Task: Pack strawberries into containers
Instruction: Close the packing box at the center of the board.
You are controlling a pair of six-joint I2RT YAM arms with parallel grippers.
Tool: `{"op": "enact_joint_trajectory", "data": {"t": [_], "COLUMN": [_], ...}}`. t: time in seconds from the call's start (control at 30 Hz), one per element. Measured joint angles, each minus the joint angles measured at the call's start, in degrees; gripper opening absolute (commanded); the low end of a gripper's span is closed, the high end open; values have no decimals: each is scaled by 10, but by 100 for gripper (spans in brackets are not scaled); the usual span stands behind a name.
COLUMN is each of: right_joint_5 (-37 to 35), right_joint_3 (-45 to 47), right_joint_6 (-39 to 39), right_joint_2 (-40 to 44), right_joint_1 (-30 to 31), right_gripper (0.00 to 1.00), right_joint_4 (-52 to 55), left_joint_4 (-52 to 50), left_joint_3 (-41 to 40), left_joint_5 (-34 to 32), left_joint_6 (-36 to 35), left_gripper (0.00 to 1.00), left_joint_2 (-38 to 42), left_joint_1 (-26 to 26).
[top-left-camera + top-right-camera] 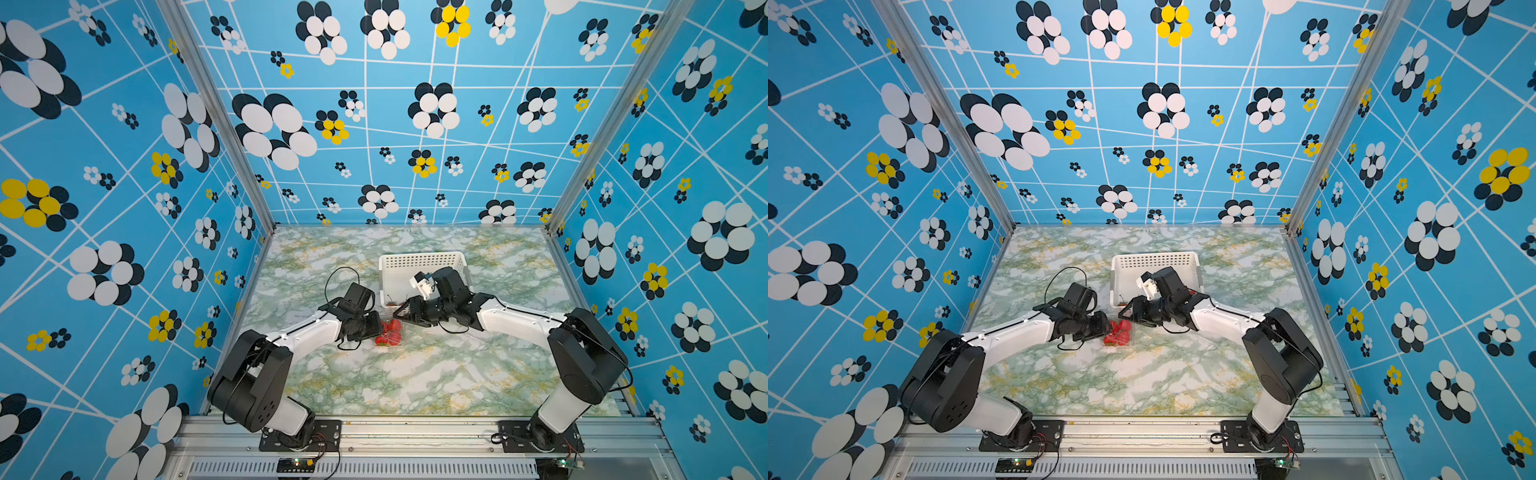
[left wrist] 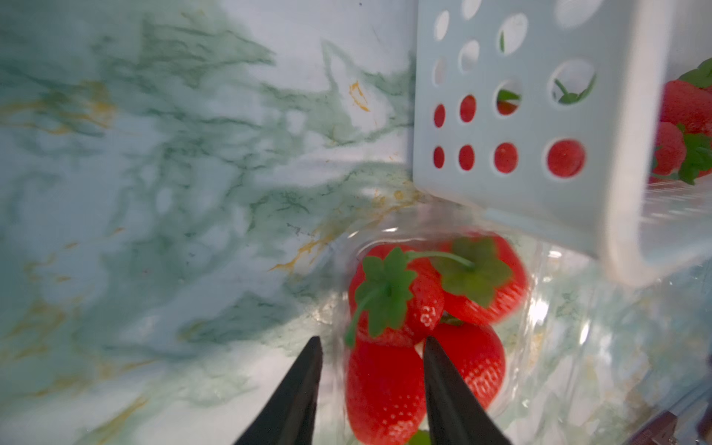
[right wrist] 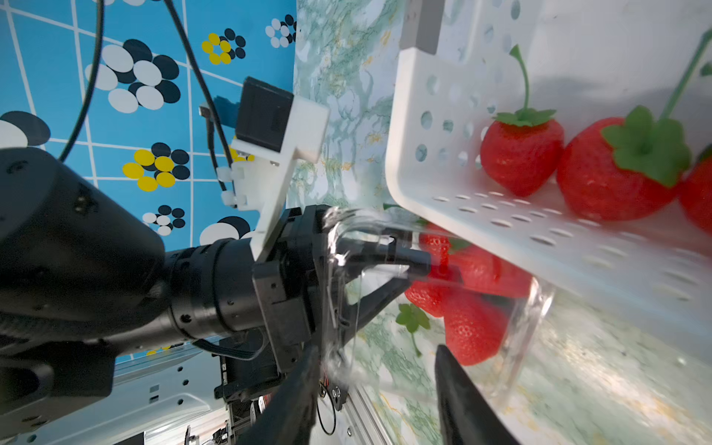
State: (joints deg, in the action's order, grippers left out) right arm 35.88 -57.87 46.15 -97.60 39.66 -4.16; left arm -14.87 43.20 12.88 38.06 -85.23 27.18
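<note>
A clear container (image 1: 395, 344) with several strawberries (image 2: 389, 293) inside sits in front of the white basket in both top views. My left gripper (image 2: 371, 341) reaches into it from the left. Its jaws stand apart, one outside the container wall (image 2: 539, 308) and one inside against a strawberry; whether they press on it I cannot tell. My right gripper (image 3: 377, 348) is open just beside the container (image 3: 531, 308), with clear plastic blurred near one finger. More strawberries (image 3: 520, 154) lie in the basket. The left gripper's fingers (image 3: 408, 256) show through a clear plastic flap.
The white perforated basket (image 1: 419, 259) stands directly behind the container, its near wall (image 2: 512, 185) almost touching it. Both arms meet at the table's middle. The marbled tabletop (image 1: 415, 382) lies bare toward the front edge.
</note>
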Motion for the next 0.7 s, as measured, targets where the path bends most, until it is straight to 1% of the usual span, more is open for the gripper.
{"op": "enact_joint_trajectory", "data": {"t": [0.33,0.5,0.7], "right_joint_5": [9,10,18], "right_joint_3": [0,0,-7], "right_joint_6": [2,4,9], "right_joint_2": [-11,-21,-38], "right_joint_1": [5,9,16], "right_gripper": [48,45,42], "right_joint_4": [-4,-9,-8], "left_joint_4": [2,2,1], "left_joint_3": [-6,-11,-26], "left_joint_5": [8,9,8], "left_joint_6": [-1,-1,0], "left_gripper": [37,36,35], "left_joint_2": [17,20,48], "left_joint_1": [-10,-13,-22]}}
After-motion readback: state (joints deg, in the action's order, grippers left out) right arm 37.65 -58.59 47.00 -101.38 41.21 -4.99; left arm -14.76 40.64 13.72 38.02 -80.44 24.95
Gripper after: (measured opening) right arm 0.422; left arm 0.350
